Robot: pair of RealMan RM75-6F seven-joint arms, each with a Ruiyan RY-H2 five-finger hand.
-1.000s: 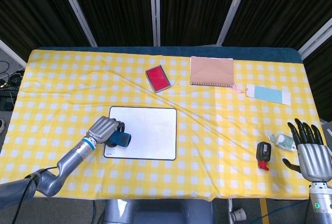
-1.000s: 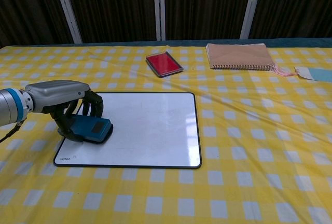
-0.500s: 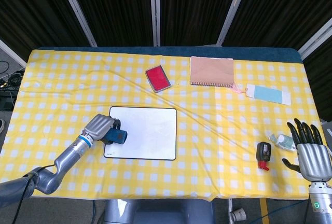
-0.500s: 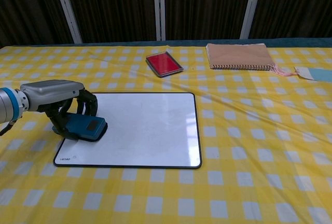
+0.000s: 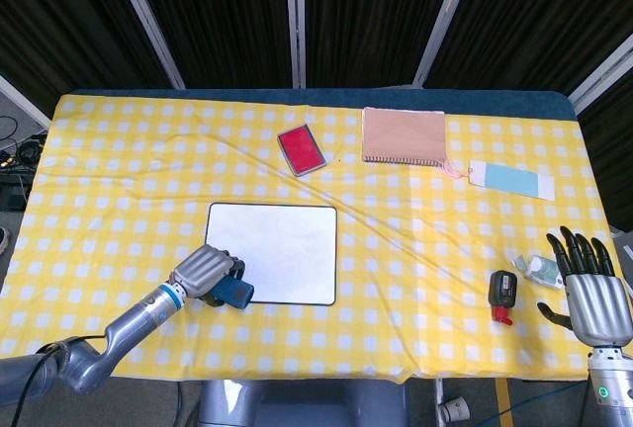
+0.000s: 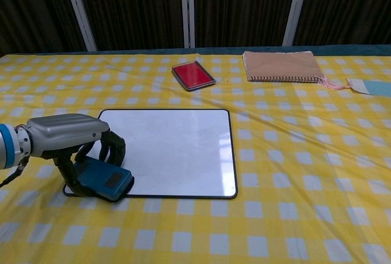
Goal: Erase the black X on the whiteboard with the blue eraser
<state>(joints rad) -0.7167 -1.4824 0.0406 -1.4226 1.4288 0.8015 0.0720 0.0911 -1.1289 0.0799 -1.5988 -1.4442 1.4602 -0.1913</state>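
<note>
Since a second ago the left hand [image 6: 73, 139] has drawn back toward the robot, carrying the blue eraser [image 6: 104, 179] from the left part of the whiteboard [image 6: 177, 148] down to its near-left corner. In the chest view the eraser now overlaps the board's near edge, partly on the white surface and partly over the yellow checked tablecloth [image 6: 293, 172]. The hand's fingers curl down around the eraser, gripping it from above, with the metal back of the hand facing up. In the head view the same left hand [image 5: 203, 271] sits at the board's bottom-left corner, with the eraser [image 5: 232, 292] poking out to its right just below the board's edge.

The whiteboard [image 5: 282, 249] lies flat on the cloth, and its surface looks plain white in both views; no black mark can be made out on it.

Beyond the board, toward the far side of the table, a red flat case [image 6: 193, 74] lies at a slight angle, and to its right rests a brown spiral notebook [image 6: 282, 66]. A pale blue card [image 5: 511, 179] lies further right, near the table's edge.

The right hand [image 5: 593, 289] stays at the right near corner of the table in the head view, palm down with its fingers spread and holding nothing. Just beside it lies a small pale object [image 5: 543, 269], and to the left of that a small black and red item [image 5: 502, 294].
</note>
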